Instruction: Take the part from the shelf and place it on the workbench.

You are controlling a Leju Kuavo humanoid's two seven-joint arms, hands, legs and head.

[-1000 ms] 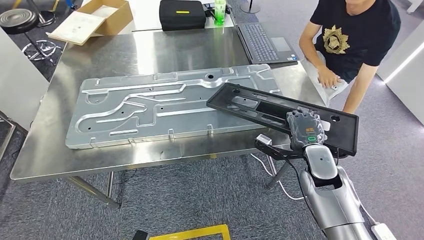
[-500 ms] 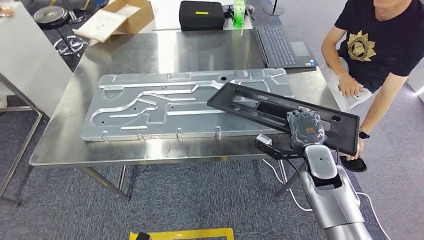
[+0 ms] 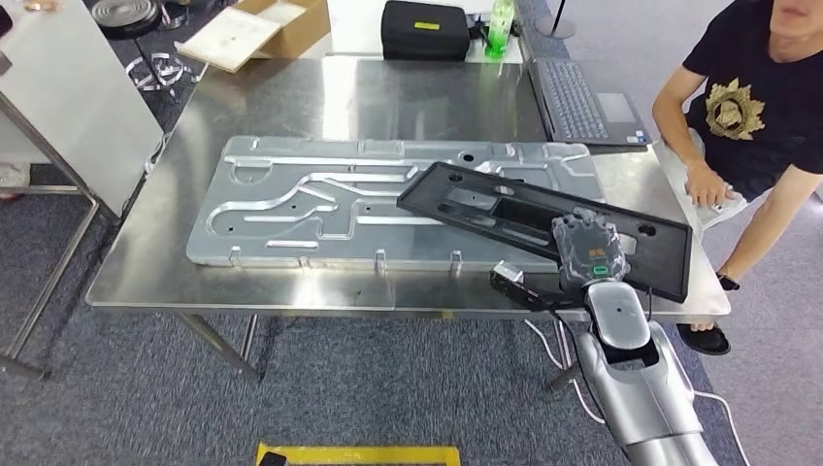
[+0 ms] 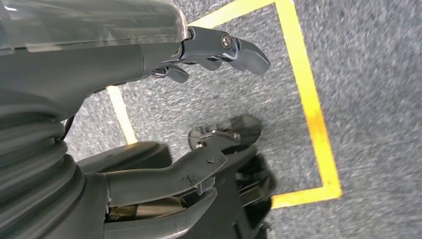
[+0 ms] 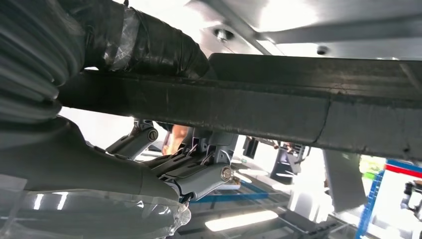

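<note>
Floor nearest: grey carpet with yellow tape point(image 3: 359, 452) laid in a rectangle below the worktop's near edge. In the left wrist view the left hand point(image 4: 199, 114) hangs over that carpet and a corner of the tape point(image 4: 311, 114); thumb and fingers point(image 4: 234, 47) are apart and hold nothing.

Right arm point(image 3: 636, 374) comes up at the near right corner of the worktop point(image 3: 146, 282). Right hand point(image 3: 590, 250) grips the part point(image 3: 543, 218), a long black frame with cut-outs, at its near long edge toward the right end. Right wrist view: the part's dark edge point(image 5: 278, 107) runs across the picture, the thumb wrapped over it, the fingers point(image 5: 199, 172) on its other side.

The part lies slantwise over the right half of the worktop. Its left end overlaps the plate point(image 3: 320, 209), a big stamped metal sheet with raised channels, which lies flat along the middle of the worktop. The part's right end reaches to the worktop's right edge. Cannot tell whether the part rests on the plate or is held just above it.

Far right corner: an open laptop point(image 3: 582, 102). Beyond the far edge, on a second surface: a black case point(image 3: 424, 29), a green bottle point(image 3: 500, 24) just beside it, a cardboard box point(image 3: 262, 29) further left.

Right of the worktop a person point(image 3: 747, 107) in a black shirt sits, one hand point(image 3: 707, 184) at the right edge.

A white panel point(image 3: 68, 97) stands off the left edge.
</note>
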